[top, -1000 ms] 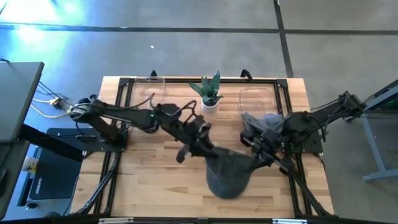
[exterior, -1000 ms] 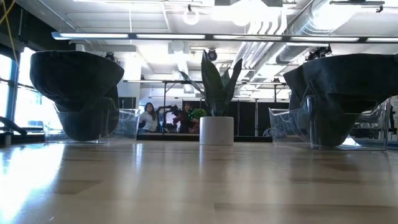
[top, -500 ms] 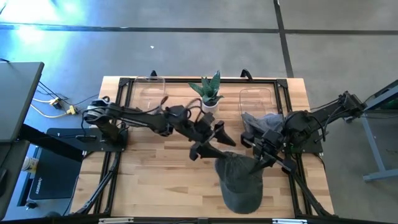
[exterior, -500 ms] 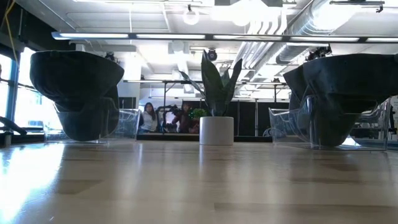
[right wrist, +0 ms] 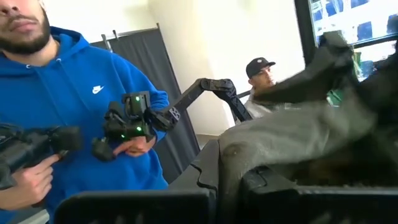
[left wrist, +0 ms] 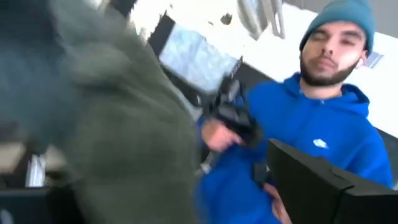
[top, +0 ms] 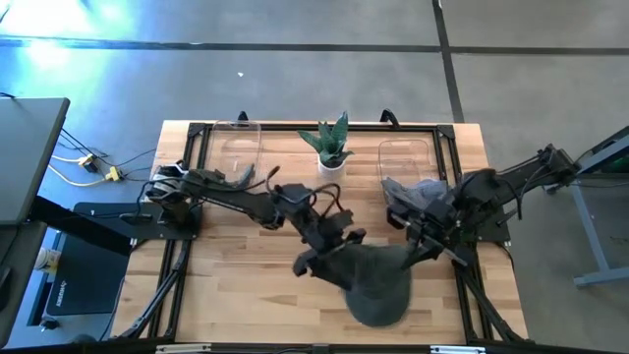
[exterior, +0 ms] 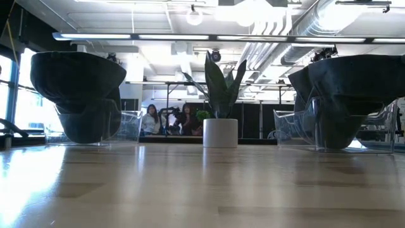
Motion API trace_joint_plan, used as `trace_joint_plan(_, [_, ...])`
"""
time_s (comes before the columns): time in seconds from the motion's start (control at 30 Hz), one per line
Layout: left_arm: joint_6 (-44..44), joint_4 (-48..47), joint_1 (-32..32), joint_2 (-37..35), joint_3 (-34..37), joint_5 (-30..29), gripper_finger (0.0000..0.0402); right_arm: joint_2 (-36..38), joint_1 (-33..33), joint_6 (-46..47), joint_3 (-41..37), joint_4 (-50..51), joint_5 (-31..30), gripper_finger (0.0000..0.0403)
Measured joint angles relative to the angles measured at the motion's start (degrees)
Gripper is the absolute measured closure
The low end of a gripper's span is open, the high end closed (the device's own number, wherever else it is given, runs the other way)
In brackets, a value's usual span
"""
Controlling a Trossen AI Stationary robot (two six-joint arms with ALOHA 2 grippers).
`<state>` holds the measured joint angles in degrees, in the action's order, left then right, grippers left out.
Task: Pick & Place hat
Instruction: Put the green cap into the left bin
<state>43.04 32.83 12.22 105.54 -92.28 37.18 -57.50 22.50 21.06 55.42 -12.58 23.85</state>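
Observation:
The hat (top: pixel 378 283) is dark grey-green and soft, and spreads over the table's near middle in the high view. My right gripper (top: pixel 413 252) is shut on its right side. In the right wrist view the hat's cloth (right wrist: pixel 292 134) bulges over the fingers. My left gripper (top: pixel 327 252) stands open at the hat's left edge, and blurred hat cloth (left wrist: pixel 118 118) fills its wrist view. Whether the left fingers touch the cloth I cannot tell. The low view shows neither the hat nor a gripper. My right gripper holds the hat by its right edge (top: pixel 403 258), coming level from the table's right side. The gripper hides the fingertips and the number of layers. The cloth spreads away from the fingers toward the left. I cannot tell if it hangs clear of the table.
A potted plant (top: pixel 332 147) stands at the far middle, between two clear bins (top: pixel 239 146) (top: pixel 405 157). A grey cloth (top: pixel 421 191) lies by the right bin. A person in a blue hoodie (right wrist: pixel 81 112) holding controllers stands beyond the table's near edge.
My left gripper has let go of the hat's left side, opened, and gone right and toward the near edge, back to the hat's left edge. The hat has swung right while held by my right gripper, first hanging long toward the near edge, now spread wider.

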Motion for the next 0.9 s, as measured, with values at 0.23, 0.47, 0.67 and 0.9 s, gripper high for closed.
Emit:
trace_joint_plan(0.23, [2.2, -0.3, 1.0, -0.9, -5.2, 3.9, 0.0176, 4.9, 0.0, 2.8, 0.0, 4.8, -1.8, 0.0401])
trace_joint_plan(0.47, [-6.2, -5.9, 0.7, -1.2, -8.6, 2.0, 0.0253, 4.6, 0.0, 3.0, 0.0, 4.6, -1.2, 0.0401])
trace_joint_plan(0.67, [-8.7, -14.1, -1.0, -1.2, -9.0, -1.4, 0.0299, 3.6, 0.1, 2.9, 0.0, 4.8, -0.8, 0.0398])
trace_joint_plan(0.9, [-7.2, -14.4, -3.2, -0.4, -9.0, -3.0, 0.0281, 2.7, 0.1, 2.2, 0.0, 4.8, -0.7, 0.0398])
